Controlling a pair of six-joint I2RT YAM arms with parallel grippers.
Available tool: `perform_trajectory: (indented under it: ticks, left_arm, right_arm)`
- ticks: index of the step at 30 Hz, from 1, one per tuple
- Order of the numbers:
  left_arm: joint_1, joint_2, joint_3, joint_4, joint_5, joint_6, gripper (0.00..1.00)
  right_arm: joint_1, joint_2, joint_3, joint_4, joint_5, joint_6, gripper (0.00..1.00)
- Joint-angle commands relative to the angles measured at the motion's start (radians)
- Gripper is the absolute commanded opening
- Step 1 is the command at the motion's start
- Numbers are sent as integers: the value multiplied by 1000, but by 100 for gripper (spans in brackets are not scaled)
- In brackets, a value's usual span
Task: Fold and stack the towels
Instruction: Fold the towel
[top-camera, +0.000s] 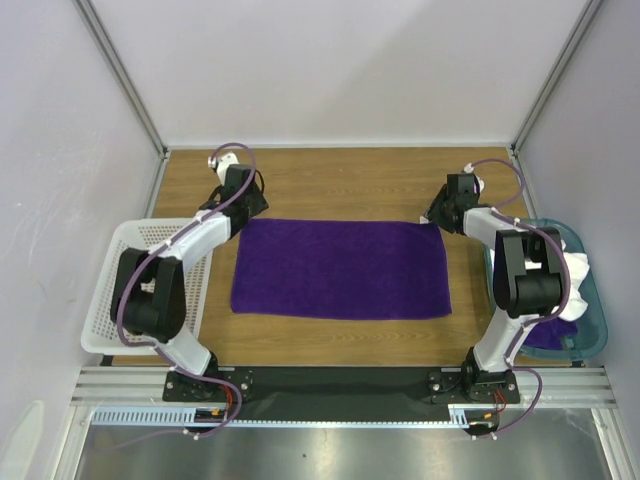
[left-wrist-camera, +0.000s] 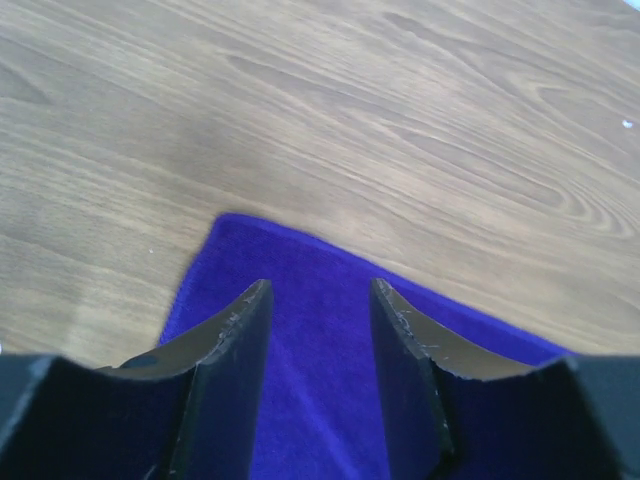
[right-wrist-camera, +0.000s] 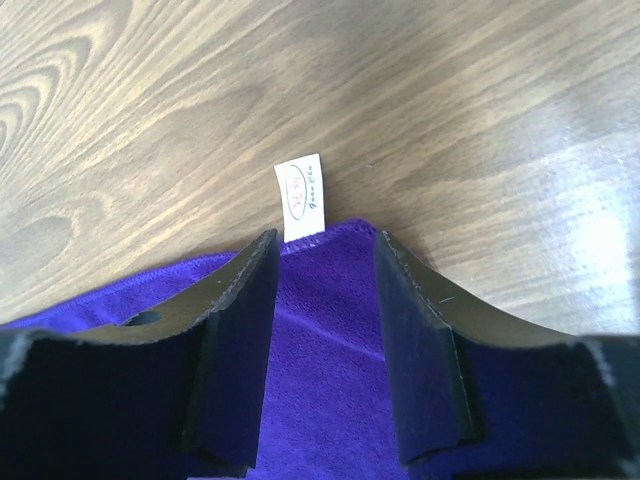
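A deep-purple towel (top-camera: 340, 268) lies flat and spread out on the wooden table. My left gripper (top-camera: 243, 212) is open over its far left corner (left-wrist-camera: 250, 250), fingers well above the cloth. My right gripper (top-camera: 436, 218) is open over its far right corner (right-wrist-camera: 340, 250), where a small white tag (right-wrist-camera: 300, 196) sticks out onto the wood. A white towel (top-camera: 578, 268) and another purple towel (top-camera: 548, 333) lie in the teal bin (top-camera: 597, 320) at the right.
A white perforated basket (top-camera: 115, 290) stands at the left edge beside the left arm. Grey walls and metal posts close in the table at the back and sides.
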Motion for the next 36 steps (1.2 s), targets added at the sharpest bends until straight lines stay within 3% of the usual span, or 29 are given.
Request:
perform_trajectory:
  ticks: [1, 15, 25, 31, 36]
  left_arm:
    - [-14, -87, -35, -9, -20, 30, 50]
    - [-20, -288, -268, -34, 62, 6, 52]
    - [-32, -310, -334, -49, 60, 9, 52]
    - [-84, -324, -348, -75, 27, 23, 53]
    - [-178, -363, -379, -167, 3, -9, 54]
  right_arm:
    - [5, 36, 48, 38, -20, 7, 48]
    - [-3, 154, 137, -4, 15, 25, 45]
    - [-35, 200, 214, -66, 50, 7, 44]
    - [-26, 108, 221, -106, -52, -47, 53]
    - [54, -22, 254, -188, -59, -129, 66]
